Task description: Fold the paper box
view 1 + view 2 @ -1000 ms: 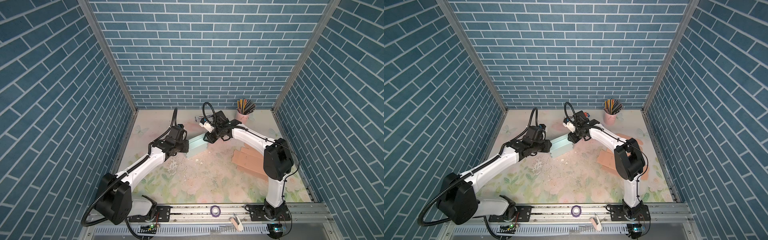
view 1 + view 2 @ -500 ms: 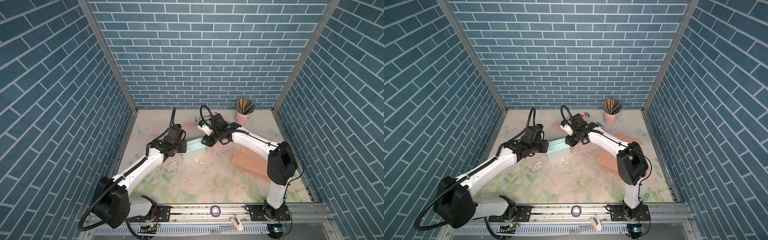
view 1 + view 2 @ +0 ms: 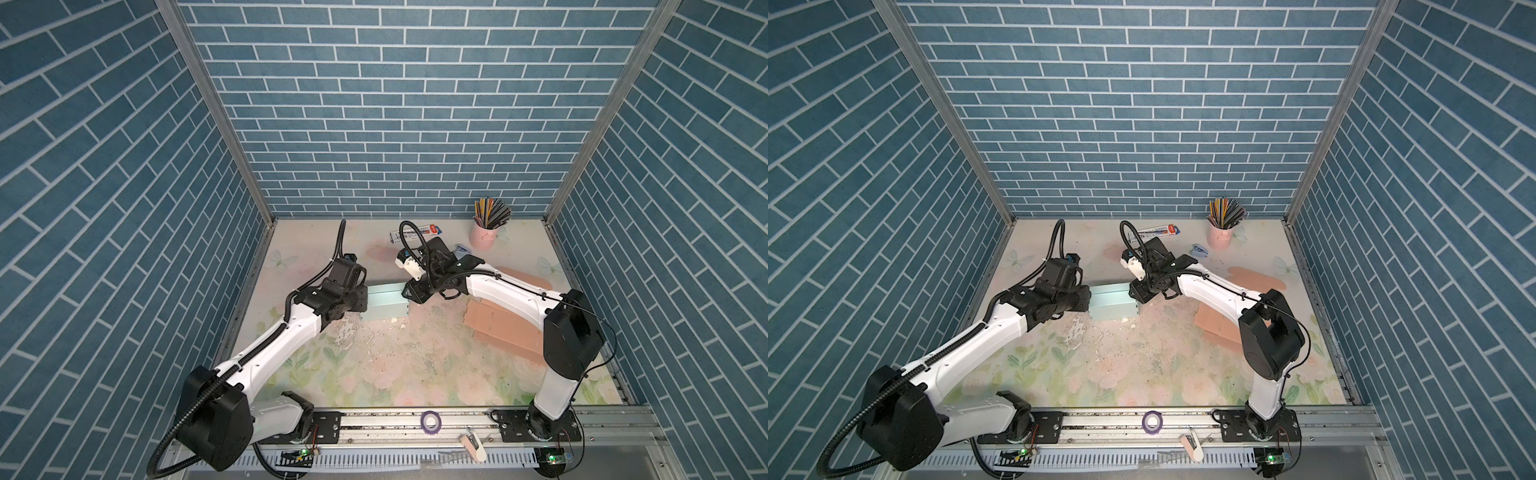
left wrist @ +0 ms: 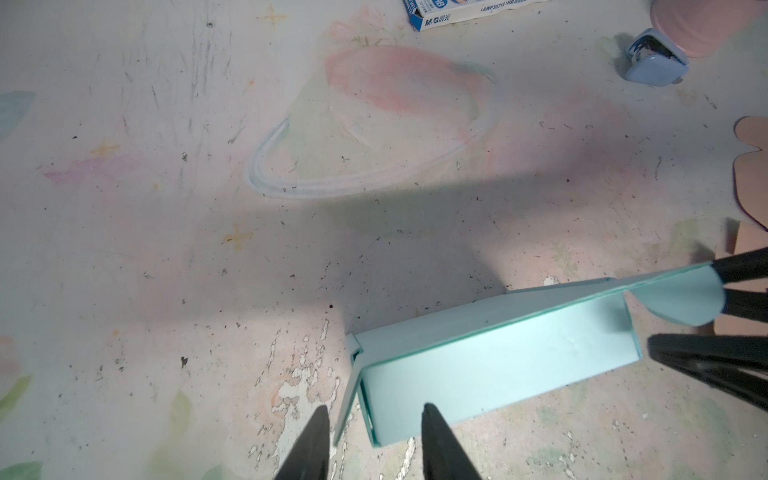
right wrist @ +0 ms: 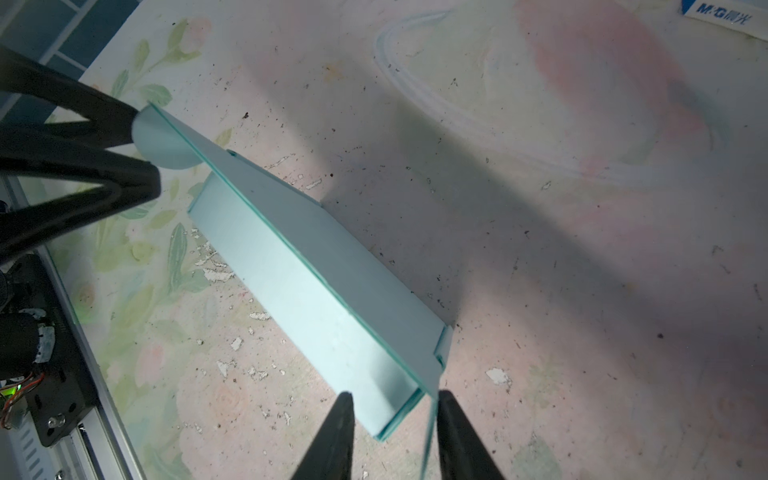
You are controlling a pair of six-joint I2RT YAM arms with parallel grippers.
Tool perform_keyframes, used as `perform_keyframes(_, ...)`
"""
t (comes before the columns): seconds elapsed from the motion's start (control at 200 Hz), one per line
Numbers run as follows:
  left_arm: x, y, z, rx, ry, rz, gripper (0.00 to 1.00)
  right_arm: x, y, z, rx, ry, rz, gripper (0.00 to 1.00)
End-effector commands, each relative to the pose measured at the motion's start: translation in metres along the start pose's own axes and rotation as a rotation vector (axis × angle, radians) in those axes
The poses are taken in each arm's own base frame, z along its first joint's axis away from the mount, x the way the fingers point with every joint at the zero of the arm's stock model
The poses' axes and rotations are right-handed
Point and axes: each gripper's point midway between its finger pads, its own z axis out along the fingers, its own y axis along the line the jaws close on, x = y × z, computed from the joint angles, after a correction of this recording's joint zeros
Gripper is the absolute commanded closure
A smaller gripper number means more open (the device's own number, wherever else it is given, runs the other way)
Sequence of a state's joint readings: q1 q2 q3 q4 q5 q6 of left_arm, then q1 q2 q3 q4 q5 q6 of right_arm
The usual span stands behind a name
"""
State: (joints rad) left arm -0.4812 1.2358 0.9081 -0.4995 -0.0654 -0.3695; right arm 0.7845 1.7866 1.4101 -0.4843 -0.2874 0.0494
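Showed, in both top views, a pale teal paper box (image 3: 384,304) (image 3: 1113,305) lying lengthwise on the worn floral desk (image 3: 415,365), towards the back and left of centre. Placed the left gripper (image 3: 362,300) at the box's left end and the right gripper (image 3: 1136,294) at its right end, both low over the desk.

From the left wrist, showed the jaws standing partly open astride the box's near corner, with a thin end flap (image 4: 347,395) loose in the gap and clear of both fingers. From the right wrist, showed much the same: jaws partly open around the other end, the fine edge of a long tilted panel (image 5: 332,249) just beside one finger (image 5: 457,432). Could not tell about contact there. Saw no clamped hold at either end.

Showed a rounded tab (image 4: 685,299) at the panel's far end, touching the right gripper's fingertip.

Elsewhere, showed flat brown cardboard (image 3: 503,328) under the right arm, and a pink cup of coloured pencils (image 3: 482,237) and a pencil carton (image 3: 415,232) along the back wall.
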Motion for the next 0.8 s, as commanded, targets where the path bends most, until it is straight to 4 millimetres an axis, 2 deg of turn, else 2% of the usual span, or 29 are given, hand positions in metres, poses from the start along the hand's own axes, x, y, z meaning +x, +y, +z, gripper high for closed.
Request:
perform_keyframes(0.0,0.006,0.01,-0.005,-0.03,0.004,-0.003,0.62,-0.012,0.011,-0.016,-0.011,-0.055,0.009,0.65)
perform_keyframes(0.21,0.009,0.009,-0.004,-0.015,0.006,0.004,0.62,-0.007,0.009,-0.013,0.006,-0.029,0.034,0.65)
perform_keyframes(0.475,0.001,0.009,-0.004,0.016,-0.003,-0.012,0.62,0.001,0.007,-0.014,0.022,-0.014,0.061,0.65)
perform_keyframes(0.795,0.003,0.003,0.002,0.046,0.006,-0.012,0.65,0.007,0.012,-0.016,0.013,-0.007,0.075,0.65)
